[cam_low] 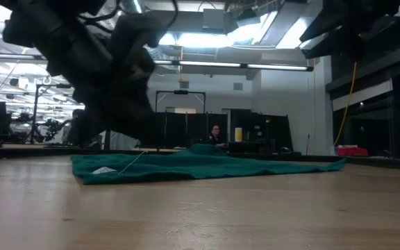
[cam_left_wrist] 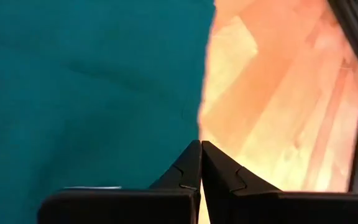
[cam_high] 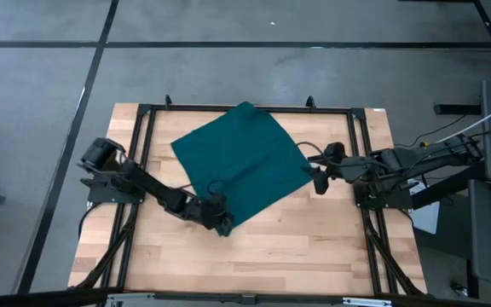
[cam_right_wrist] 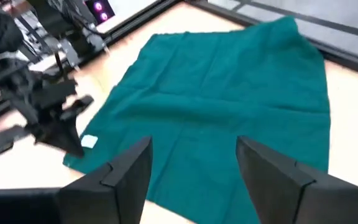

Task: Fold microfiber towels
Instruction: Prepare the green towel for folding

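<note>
Lying flat on the wooden table (cam_high: 314, 247), the green towel (cam_high: 241, 162) is seen spread out like a square turned on one point. Soft wrinkles run across its fuzzy cloth. One corner of the towel reaches the black metal frame (cam_high: 143, 128) at the far side of the table. A small white tag (cam_right_wrist: 89, 141) is sewn near the corner closest to the left arm.

That corner is partly hidden in the high view by the left gripper (cam_high: 220, 223), which hovers just above the towel's edge. In the left wrist view its two dark fingers (cam_left_wrist: 188, 171) are pressed tight together at the tips, just at the line where cloth meets wood. Whether any cloth is pinched between them cannot be told.

The right gripper (cam_high: 318, 176) is held just beside the towel's right-hand corner, and its fingers (cam_right_wrist: 129, 165) are spread wide with nothing between them.

In the low view the towel is seen only as a thin green strip, and the arms above it are dark, blurry shapes cut off at the top.
</note>
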Controlling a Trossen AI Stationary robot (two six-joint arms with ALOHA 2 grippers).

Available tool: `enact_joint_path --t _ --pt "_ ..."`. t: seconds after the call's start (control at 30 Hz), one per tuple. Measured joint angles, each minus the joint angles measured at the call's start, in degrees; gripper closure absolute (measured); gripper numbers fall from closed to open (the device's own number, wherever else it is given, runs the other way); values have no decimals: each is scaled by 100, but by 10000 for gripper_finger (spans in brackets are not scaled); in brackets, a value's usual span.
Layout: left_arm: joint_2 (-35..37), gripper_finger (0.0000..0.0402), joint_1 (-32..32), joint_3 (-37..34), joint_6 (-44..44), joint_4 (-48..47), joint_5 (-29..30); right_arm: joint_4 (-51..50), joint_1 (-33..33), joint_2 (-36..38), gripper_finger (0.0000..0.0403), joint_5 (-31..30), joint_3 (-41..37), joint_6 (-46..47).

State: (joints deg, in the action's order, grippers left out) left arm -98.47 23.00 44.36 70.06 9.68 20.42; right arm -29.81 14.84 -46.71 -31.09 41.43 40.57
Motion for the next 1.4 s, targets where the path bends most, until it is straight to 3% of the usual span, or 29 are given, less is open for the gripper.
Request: enact_joint_path --t 0.3,0.57,0.8,0.87,0.93,1.03,1.1,1.23,1.4 --pt "-256 400 426 535 548 -1525 -367 -44 -12 350 207 62 0 -60" --pt "-46 400 1361 584 2147 -3162 -294 21 -12 366 209 346 0 -62" --pt "463 399 2103 527 4147 -6303 -489 64 78 364 192 372 0 105" --pt "758 400 2345 497 4717 -6801 -276 71 116 366 189 372 0 170" --pt "1091 400 2499 395 4934 -6780 292 66 154 366 186 369 0 213" --pt "1451 399 2316 371 4422 -6249 1342 64 192 364 186 369 0 209" --pt "1547 400 1899 371 3456 -5493 1629 64 200 364 189 367 0 190" --pt "1345 399 624 383 884 -3184 951 61 199 364 198 366 0 76" --pt "634 399 -538 663 -632 -1810 344 56 249 382 207 490 -2 55"
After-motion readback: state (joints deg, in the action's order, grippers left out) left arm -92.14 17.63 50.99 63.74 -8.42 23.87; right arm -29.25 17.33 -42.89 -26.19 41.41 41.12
